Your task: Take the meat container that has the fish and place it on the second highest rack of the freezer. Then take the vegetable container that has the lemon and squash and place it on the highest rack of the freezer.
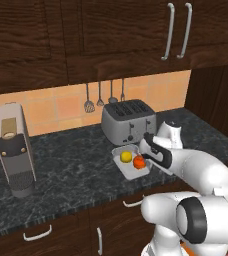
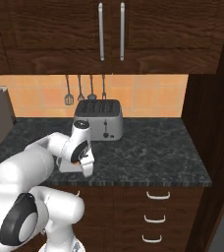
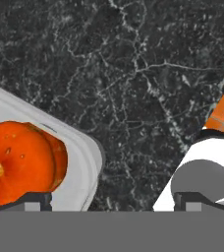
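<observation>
The gripper (image 3: 111,199) is standing with its jaws spread wide and nothing gripped between them. In the hand view the two finger tips (image 3: 32,201) are rising at the lower left and lower right, and bare dark marbled worktop (image 3: 133,74) is lying in much of the gap between them. The squash (image 3: 18,162) is sitting just above the left finger tip, inside the rounded corner of the vegetable container (image 3: 87,157); the container wall is lying in the left part of the gap. Whether the left finger is touching the container rim cannot be told.

In the left base view the gripper (image 1: 150,150) is hanging just beside the right side of the container (image 1: 130,171), low over the worktop (image 1: 71,165). The squash (image 1: 139,162) is lying in the container's right half, nearest the gripper, and the lemon (image 1: 126,156) is lying just left of it, the two close together.

The container is resting near the worktop's front edge, with only a narrow strip of stone before that edge. Directly behind it, toward the back edge, the toaster (image 1: 128,121) is standing near. To the left, open worktop is running to the coffee machine (image 1: 13,150), which is standing well apart near the left end. To the right of the gripper, in the right base view, the worktop (image 2: 153,147) is lying bare up to the dark side panel (image 2: 207,98). Utensils (image 1: 100,95) are hanging on the tiled wall (image 1: 61,107) under the wooden wall cabinets (image 1: 111,35).
</observation>
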{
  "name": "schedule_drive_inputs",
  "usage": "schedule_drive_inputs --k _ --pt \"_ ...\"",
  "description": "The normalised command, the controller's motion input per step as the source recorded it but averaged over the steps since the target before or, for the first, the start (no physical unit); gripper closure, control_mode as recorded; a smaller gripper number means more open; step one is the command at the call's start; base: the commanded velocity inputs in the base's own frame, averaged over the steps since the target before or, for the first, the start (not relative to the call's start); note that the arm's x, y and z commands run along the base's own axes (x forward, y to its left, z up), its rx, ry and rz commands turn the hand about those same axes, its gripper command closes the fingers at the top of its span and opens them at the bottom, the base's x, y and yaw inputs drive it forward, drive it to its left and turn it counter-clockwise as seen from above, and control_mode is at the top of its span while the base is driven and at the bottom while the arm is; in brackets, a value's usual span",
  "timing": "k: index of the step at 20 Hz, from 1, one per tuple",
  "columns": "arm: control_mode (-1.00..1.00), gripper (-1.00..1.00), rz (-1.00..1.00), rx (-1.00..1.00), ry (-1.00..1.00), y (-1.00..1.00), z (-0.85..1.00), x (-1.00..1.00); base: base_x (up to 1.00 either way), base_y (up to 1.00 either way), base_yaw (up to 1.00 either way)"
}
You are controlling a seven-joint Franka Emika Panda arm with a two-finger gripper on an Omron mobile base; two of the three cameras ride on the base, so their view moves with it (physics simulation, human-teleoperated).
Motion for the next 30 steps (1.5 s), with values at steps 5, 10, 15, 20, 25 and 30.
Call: schedule_drive_inputs --k 5,10,15,20,25,30 --pt "-1.00 -1.00 -0.06 0.00 0.03 -0.14 -0.12 0.04 0.00 0.00 0.00" --pt "-1.00 -1.00 -0.06 0.00 0.05 -0.17 -0.16 0.02 0.00 0.00 0.00" --pt "-1.00 -1.00 -0.06 0.00 0.07 -0.01 -0.15 0.02 0.00 0.00 0.00" --pt "-1.00 -1.00 -0.01 0.00 0.10 0.20 -0.26 0.24 0.00 0.00 0.00" --pt "-1.00 -1.00 0.00 0.00 0.05 0.40 -0.24 0.06 0.00 0.00 0.00" --pt "-1.00 1.00 0.00 0.00 0.00 0.12 -0.43 -0.01 0.00 0.00 0.00"
